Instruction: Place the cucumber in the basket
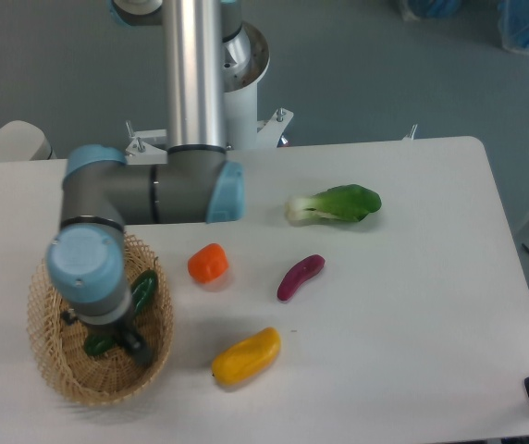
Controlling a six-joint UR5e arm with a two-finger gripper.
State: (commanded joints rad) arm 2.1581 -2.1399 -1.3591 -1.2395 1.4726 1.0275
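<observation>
We see the cucumber (141, 291) lying diagonally in the basket (56, 375), upper end pointing right. The arm bends down over it. The claw (128, 340) is open, not gripping.

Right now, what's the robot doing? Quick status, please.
Gripper over basket, jaws open. Cucumber lying in basket, partly covered by arm. Nothing blocking.

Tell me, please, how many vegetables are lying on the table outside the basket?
4: bok choy far right, eggplant centre, orange pepper beside the basket, yellow pepper nearest the front.
</observation>
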